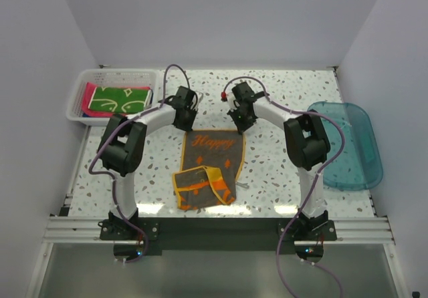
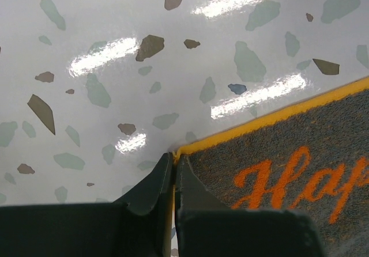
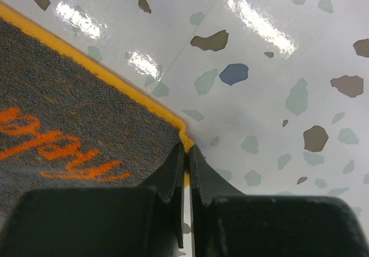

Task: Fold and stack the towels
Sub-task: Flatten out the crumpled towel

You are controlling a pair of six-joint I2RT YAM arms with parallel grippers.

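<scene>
A dark grey towel (image 1: 212, 159) with orange trim and "Happy" lettering lies mid-table, its near end rumpled and folded over (image 1: 200, 186). My left gripper (image 1: 185, 119) is shut on the towel's far left corner (image 2: 179, 151); its jaws pinch the yellow edge. My right gripper (image 1: 239, 119) is shut on the far right corner (image 3: 185, 140) in the same way. In the left wrist view the grey towel (image 2: 300, 170) spreads to the right, and in the right wrist view the grey towel (image 3: 63, 130) spreads to the left. A green patterned towel (image 1: 120, 100) lies over a pink towel (image 1: 85, 97) in the basket.
The white slotted basket (image 1: 79, 114) stands at the far left of the speckled table (image 1: 281, 178). A clear blue plastic tub (image 1: 348, 144) sits at the right edge. White walls close in the table's back and sides.
</scene>
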